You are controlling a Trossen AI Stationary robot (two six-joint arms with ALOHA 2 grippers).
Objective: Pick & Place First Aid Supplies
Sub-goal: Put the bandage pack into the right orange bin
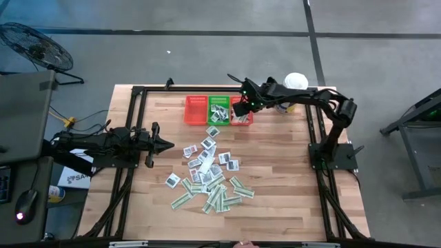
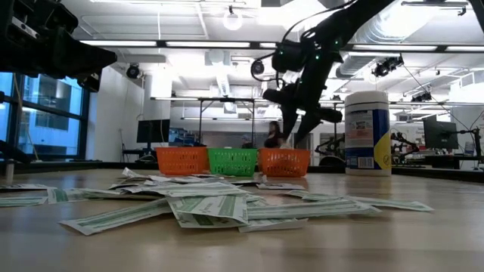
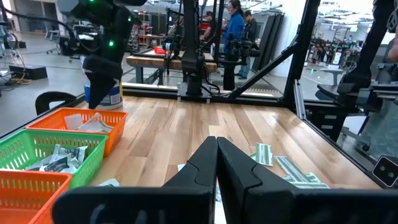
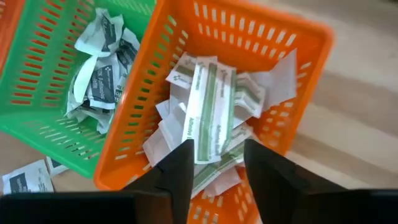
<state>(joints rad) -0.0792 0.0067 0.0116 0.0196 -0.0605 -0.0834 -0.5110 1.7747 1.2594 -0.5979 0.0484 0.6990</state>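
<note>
1. Butcher-block wood forms the table point(image 1: 275, 165), fenced by a black frame, with a workshop of benches and ceiling lights behind it in the low view.
2. First aid packets point(image 1: 207, 176) lie scattered over the middle and near part of the table: squarish white ones with dark print toward the baskets, narrow green-and-white strips point(image 2: 204, 205) toward the near edge.
3. More green-and-white strips point(image 4: 208, 118) are piled in the right-hand orange basket point(image 4: 292, 37); one long strip lies on top, directly in front of the right gripper's fingers.
4. White printed packets point(image 4: 99, 68) fill the green basket point(image 1: 219, 109) in the middle of the row.
5. No contents can be made out in the left orange basket point(image 1: 196, 109).
6. Right gripper point(image 4: 214, 165) hangs just above the right-hand orange basket, jaws parted with a gap between them and nothing pinched.
7. Left gripper point(image 3: 216, 163) hovers at the table's left side, well apart from the packets, its jaws pressed together on nothing.
8. To the right of the baskets a white cylindrical tub with a blue label point(image 2: 367, 132) stands upright at the far edge.
9. People point(image 3: 236, 31) stand among the benches beyond the table.
</note>
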